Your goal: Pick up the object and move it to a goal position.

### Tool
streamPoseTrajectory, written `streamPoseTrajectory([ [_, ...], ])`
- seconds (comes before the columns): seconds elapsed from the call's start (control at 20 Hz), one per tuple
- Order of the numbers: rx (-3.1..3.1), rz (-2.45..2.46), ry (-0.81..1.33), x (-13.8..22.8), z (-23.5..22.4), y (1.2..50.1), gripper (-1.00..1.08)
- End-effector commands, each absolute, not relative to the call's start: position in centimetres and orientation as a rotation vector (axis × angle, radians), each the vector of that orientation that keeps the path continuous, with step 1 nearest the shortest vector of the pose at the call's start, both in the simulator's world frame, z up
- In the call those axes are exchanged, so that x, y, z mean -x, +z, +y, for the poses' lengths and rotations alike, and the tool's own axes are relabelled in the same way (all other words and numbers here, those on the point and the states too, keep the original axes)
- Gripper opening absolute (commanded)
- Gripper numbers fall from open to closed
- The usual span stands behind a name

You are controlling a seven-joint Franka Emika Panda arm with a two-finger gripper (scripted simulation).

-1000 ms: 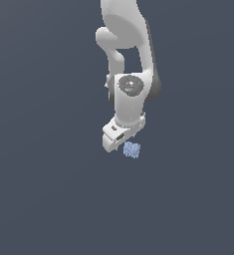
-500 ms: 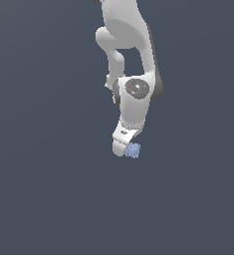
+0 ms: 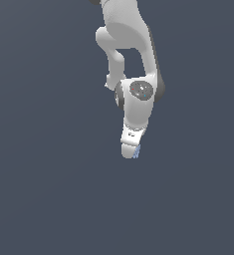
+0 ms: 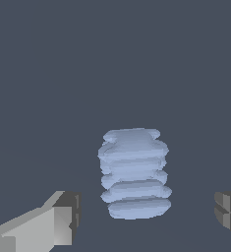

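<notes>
Claw [image 4: 146,216] standing spread, jaws wide apart on either side of the object [image 4: 134,173], neither fingertip [image 4: 63,216] touching it in the wrist view. Object lying on the counter [image 3: 49,189] between the open jaws, roughly centred in the gap, narrower than the opening. Pale blue, lumpy, stacked ridges showing along its length.

Judging progress: approach looking nearly complete, claw lined up over the object, grasp not yet made. Remaining, by this reading: closing on the object, lifting, carrying to the goal position, holding or releasing there.

Exterior view showing the claw [image 3: 129,150] pointing down at the end of the arm [image 3: 138,94], with only a sliver of the object [image 3: 137,152] peeking out at its edge on the exterior view's right.

Hard to make out or hidden:
- most of the object in the exterior view, masked by the claw body
- whether the fingertips are reaching the counter, or hanging just above it; cannot tell
- second fingertip [image 4: 230,211] cut off at the picture edge in the wrist view
- goal position: no marker showing in either view
- upper arm cut off at the top of the exterior view
</notes>
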State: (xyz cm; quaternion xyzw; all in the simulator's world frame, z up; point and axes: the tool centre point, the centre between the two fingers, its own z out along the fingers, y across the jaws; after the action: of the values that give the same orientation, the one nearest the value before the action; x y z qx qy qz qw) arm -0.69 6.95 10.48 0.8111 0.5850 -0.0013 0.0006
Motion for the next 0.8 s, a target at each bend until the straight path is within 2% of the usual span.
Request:
streamPoseTrajectory([
  [0.0, -2.512, 1.885, -0.002, 0.7, 7.2, 10.4, 1.0],
  [0.5, -2.479, 1.929, 0.0, 0.8, 7.4, 10.1, 1.0],
  [0.75, -2.477, 1.932, 0.0, 0.8, 7.5, 8.4, 1.0],
])
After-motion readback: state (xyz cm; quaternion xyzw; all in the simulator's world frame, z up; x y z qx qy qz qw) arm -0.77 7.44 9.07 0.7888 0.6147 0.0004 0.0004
